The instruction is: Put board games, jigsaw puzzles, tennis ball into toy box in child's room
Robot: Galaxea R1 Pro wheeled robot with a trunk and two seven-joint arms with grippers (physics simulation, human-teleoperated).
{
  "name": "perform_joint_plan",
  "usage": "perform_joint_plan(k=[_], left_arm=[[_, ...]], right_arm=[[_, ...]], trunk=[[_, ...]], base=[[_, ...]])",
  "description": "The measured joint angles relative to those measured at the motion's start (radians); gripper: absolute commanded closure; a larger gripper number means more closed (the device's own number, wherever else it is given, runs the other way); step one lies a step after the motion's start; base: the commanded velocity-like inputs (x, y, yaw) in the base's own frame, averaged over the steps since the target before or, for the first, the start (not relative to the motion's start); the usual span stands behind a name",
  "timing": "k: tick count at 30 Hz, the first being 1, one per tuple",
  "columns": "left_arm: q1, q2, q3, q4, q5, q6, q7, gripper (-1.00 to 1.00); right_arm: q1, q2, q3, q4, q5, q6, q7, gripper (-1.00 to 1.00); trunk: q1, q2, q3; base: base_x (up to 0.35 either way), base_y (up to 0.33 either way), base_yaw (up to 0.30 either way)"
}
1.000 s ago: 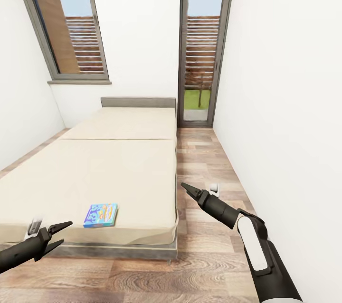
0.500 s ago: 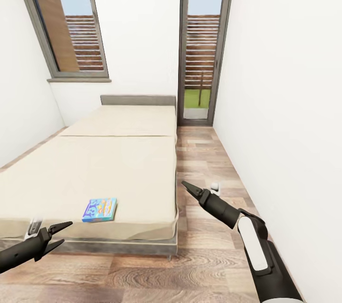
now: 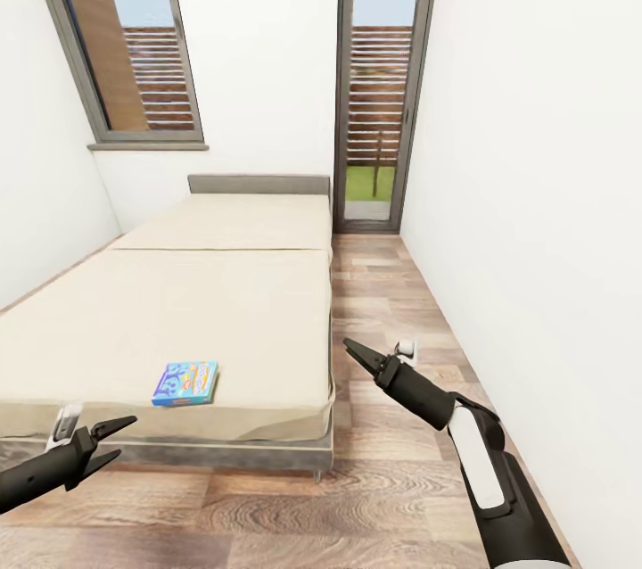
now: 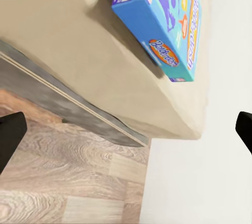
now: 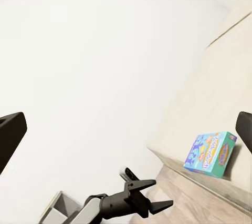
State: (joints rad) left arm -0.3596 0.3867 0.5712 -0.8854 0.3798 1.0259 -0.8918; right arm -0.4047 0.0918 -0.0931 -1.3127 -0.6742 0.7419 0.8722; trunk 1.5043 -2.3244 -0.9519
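A blue board game (image 3: 185, 383) with cartoon print lies flat on the beige bed (image 3: 223, 310), near the foot edge. My left gripper (image 3: 125, 435) hangs open in front of the bed's foot, left of and below the game, apart from it. The left wrist view has the board game (image 4: 163, 19) on the mattress (image 4: 68, 50) ahead of the open left gripper (image 4: 126, 129). My right gripper (image 3: 350, 348) is open over the floor, right of the bed. The right wrist view looks across at the board game (image 5: 210, 153) and the left gripper (image 5: 152, 195). The table and the toy box are out of view.
A strip of wood-plank floor (image 3: 401, 301) runs between the bed and the white right wall (image 3: 535, 194). A tall glass door (image 3: 379, 78) stands at its far end. A grey-framed window (image 3: 125, 34) sits up and to the left of the grey headboard (image 3: 259, 184). More floor (image 3: 267, 515) lies before the bed's foot.
The whole picture has shifted, so the camera has moved: the bed and the game sit a little higher and more floor shows in front. Both grippers stay open.
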Motion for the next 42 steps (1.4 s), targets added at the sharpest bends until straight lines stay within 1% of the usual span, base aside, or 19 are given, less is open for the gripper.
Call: perform_joint_plan(k=[5, 10, 11, 15, 24, 42], left_arm=[[0.0, 0.0, -0.001, -0.003, 0.001, 0.0, -0.009, -1.0], [0.0, 0.0, -0.003, -0.004, 0.0, 0.0, -0.056, -1.0], [0.0, 0.0, -0.005, -0.004, -0.001, -0.001, -0.075, -1.0], [0.0, 0.0, -0.008, -0.004, -0.003, -0.001, -0.101, -1.0], [0.0, 0.0, -0.009, -0.005, -0.007, -0.002, -0.114, -1.0], [0.0, 0.0, -0.009, -0.005, -0.006, -0.002, -0.115, -1.0]], right_arm=[[0.0, 0.0, 0.0, 0.0, 0.002, -0.004, 0.001, -1.0], [0.0, -0.001, 0.001, 0.001, 0.004, -0.027, 0.003, -1.0], [0.0, -0.001, 0.001, 0.001, 0.004, -0.032, 0.003, -1.0], [0.0, -0.001, 0.001, 0.0, 0.005, -0.039, 0.003, -1.0], [0.0, -0.001, 0.001, 0.001, 0.005, -0.042, 0.003, -1.0], [0.0, -0.001, 0.001, 0.001, 0.005, -0.042, 0.004, -1.0]], trunk=[[0.0, 0.0, 0.0], [0.0, 0.0, 0.0], [0.0, 0.0, 0.0], [0.0, 0.0, 0.0], [0.0, 0.0, 0.0], [0.0, 0.0, 0.0]], base=[[0.0, 0.0, 0.0], [0.027, 0.0, 0.0], [0.123, -0.009, 0.0], [0.185, -0.084, 0.0], [0.135, -0.122, 0.0], [0.026, -0.001, 0.0]])
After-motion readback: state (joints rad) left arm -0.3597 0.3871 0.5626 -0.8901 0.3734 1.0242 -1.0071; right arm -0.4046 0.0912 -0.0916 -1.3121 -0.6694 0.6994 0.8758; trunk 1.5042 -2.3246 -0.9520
